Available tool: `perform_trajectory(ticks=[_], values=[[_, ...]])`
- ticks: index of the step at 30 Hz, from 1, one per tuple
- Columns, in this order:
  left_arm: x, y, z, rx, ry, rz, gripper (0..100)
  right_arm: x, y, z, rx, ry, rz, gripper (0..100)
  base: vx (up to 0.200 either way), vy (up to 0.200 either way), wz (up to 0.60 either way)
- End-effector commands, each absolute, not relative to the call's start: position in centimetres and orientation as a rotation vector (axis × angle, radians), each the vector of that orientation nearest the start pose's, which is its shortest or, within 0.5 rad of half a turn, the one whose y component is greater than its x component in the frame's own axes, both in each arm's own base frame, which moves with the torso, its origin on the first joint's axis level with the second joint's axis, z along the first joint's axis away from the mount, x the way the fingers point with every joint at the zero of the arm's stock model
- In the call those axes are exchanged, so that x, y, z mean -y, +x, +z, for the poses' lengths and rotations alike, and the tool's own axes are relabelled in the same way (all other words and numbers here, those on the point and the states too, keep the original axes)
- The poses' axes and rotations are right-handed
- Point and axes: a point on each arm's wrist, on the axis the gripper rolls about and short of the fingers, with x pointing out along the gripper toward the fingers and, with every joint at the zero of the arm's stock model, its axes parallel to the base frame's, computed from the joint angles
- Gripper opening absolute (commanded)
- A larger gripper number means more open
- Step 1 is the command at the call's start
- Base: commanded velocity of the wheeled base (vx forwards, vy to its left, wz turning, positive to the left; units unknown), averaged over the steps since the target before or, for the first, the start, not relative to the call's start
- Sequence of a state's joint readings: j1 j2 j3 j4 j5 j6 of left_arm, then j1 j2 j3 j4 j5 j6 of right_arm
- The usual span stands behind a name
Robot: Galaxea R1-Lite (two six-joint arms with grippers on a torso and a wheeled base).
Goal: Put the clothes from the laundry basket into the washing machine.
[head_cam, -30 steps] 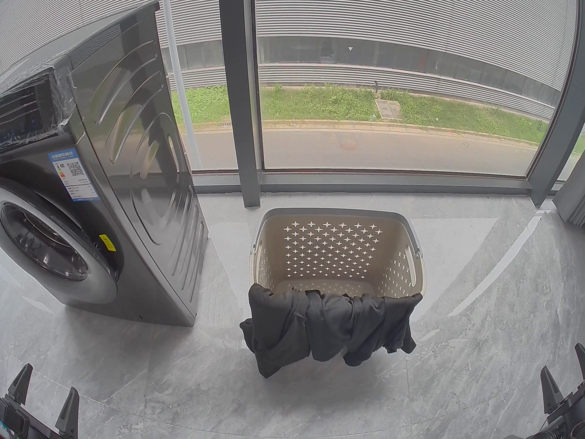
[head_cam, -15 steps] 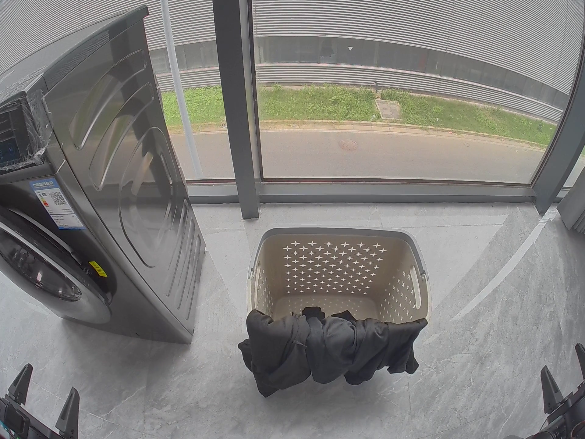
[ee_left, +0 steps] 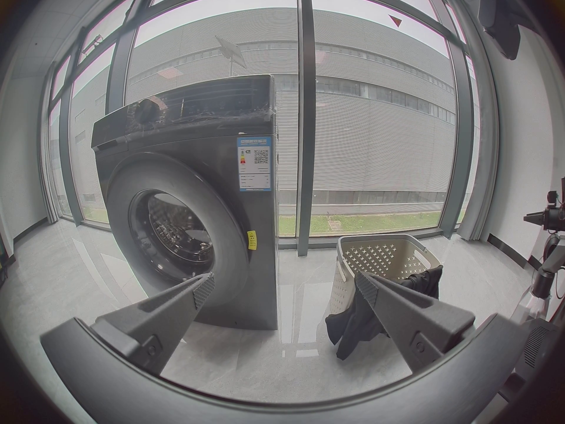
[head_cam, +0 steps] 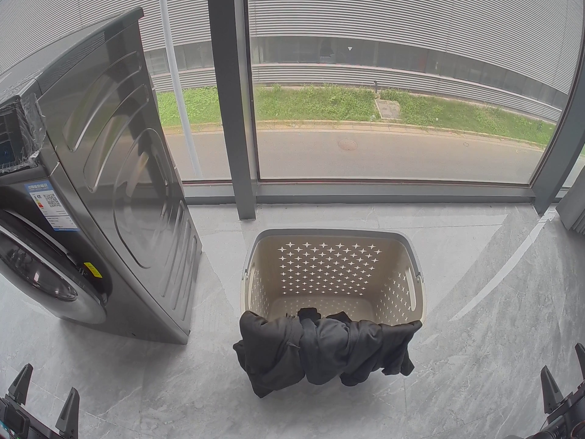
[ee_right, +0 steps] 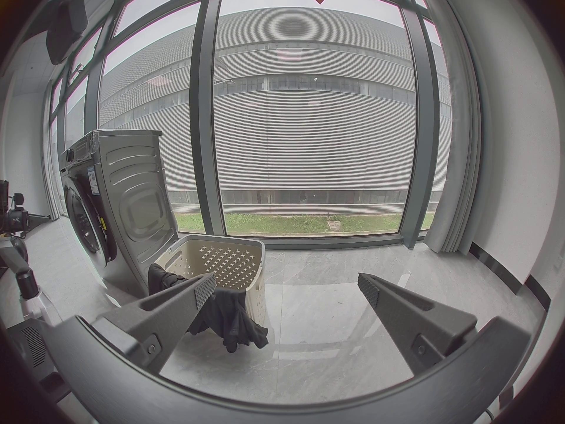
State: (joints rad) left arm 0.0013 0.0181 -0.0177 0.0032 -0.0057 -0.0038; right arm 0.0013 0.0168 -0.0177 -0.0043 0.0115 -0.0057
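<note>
Grey marble floor, tall window behind.

Far left: washer stands on the floor at an angle. Its door faces the robot's left side. It looks shut, but I can't be sure.

Near left, low: left gripper, fingers spread wide, holding nothing, touching nothing.

Centre: basket on the floor, near the washer's right side but apart from it. The clothes are a dark bundle draped over the near rim, part inside and most hanging outside. My guess is that this offers an easy pinch from the front, with no deep reach.

Near right, low: right gripper, also spread wide and empty, well apart from the basket.

Judgement: the load is not yet picked, so the task is barely begun.
</note>
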Motion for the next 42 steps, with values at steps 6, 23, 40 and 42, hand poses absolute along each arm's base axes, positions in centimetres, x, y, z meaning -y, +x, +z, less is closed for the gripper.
perform_trajectory(ticks=[6,23,40,42], values=[[0.02,-2.29,7.56,-0.002,-0.005,-0.005,100,-0.02,-2.16,7.63,-0.011,-0.006,0.014,100,0.0,0.0,0.0],[0.02,-2.29,7.56,-0.002,-0.006,-0.005,100,-0.02,-2.16,7.63,-0.011,-0.006,0.014,100,0.118,0.0,0.0],[0.02,-2.29,7.56,-0.002,-0.005,-0.005,100,-0.02,-2.16,7.63,-0.011,-0.006,0.014,100,0.118,0.0,0.0],[0.02,-2.29,7.56,-0.002,-0.005,-0.005,100,-0.02,-2.16,7.63,-0.011,-0.006,0.014,100,0.0,0.0,0.0]])
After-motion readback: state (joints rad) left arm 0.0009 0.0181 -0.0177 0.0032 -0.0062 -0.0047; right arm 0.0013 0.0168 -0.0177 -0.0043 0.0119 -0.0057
